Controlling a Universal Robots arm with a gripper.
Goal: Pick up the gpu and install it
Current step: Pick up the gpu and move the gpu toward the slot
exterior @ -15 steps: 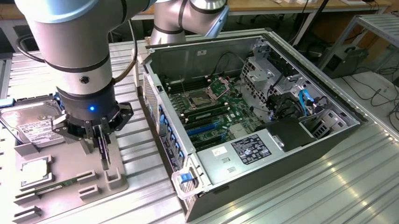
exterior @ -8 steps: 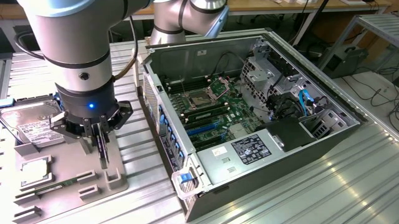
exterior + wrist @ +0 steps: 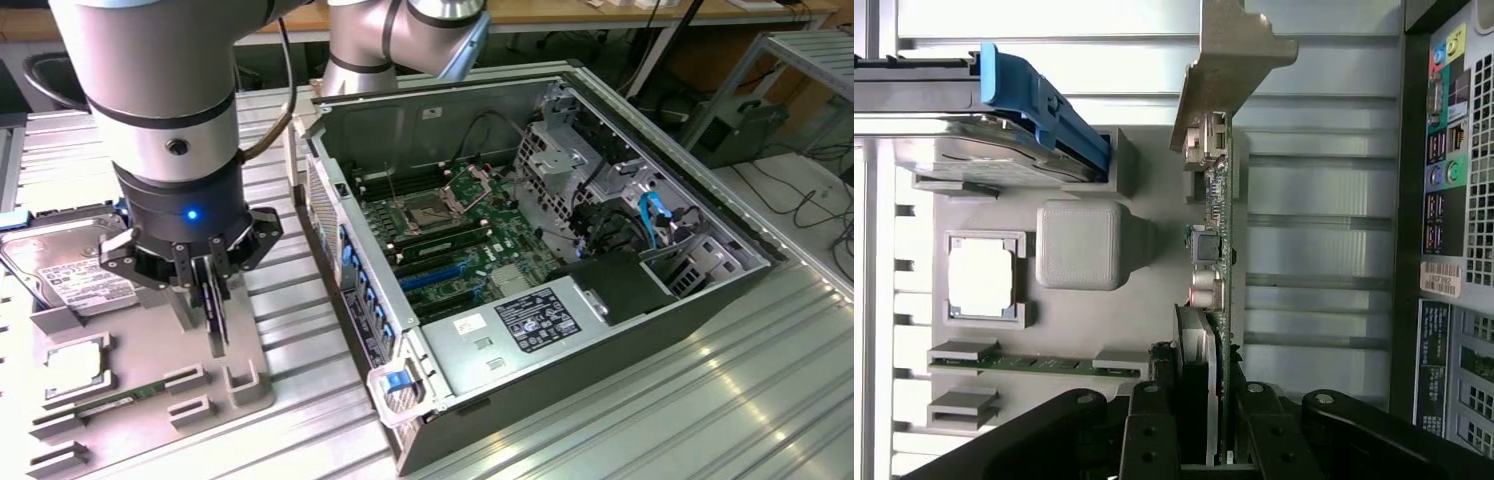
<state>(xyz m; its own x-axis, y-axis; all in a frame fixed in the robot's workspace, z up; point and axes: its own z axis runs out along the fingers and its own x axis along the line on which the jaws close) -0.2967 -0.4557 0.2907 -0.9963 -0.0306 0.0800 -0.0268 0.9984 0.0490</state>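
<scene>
1. End effector (image 3: 210, 285) (image 3: 1206, 440): narrow, clamped on the gpu (image 3: 216, 320) (image 3: 1216, 230). The fingers (image 3: 1154, 435) press both faces of the card.

2. Gpu: stands on edge, upright, over the tray (image 3: 254, 400) (image 3: 1144, 330), at the tray side nearest the case (image 3: 601, 400) (image 3: 1454, 250). Its metal bracket (image 3: 1229, 60) reaches past the tray edge. It cannot be told whether the lower edge touches the tray.

3. Other tray contents: drive (image 3: 67, 275) (image 3: 964, 150), cpu (image 3: 74, 365) (image 3: 979, 277) and memory stick (image 3: 120, 402) (image 3: 1034, 362), each in its own holder, on the tray side away from the case.

4. Case: lies just beside the tray, open side up, with the motherboard (image 3: 454, 235) exposed.

5. Worktop (image 3: 694, 400) (image 3: 1314, 250): ribbed, bright aluminium slats with parallel grooves. It carries both tray and case.

6. Room: a wooden bench (image 3: 601, 12) runs along the back, well apart from the tray. A metal frame (image 3: 801, 50) and loose cables (image 3: 814, 200) lie beyond the case from the tray.
</scene>
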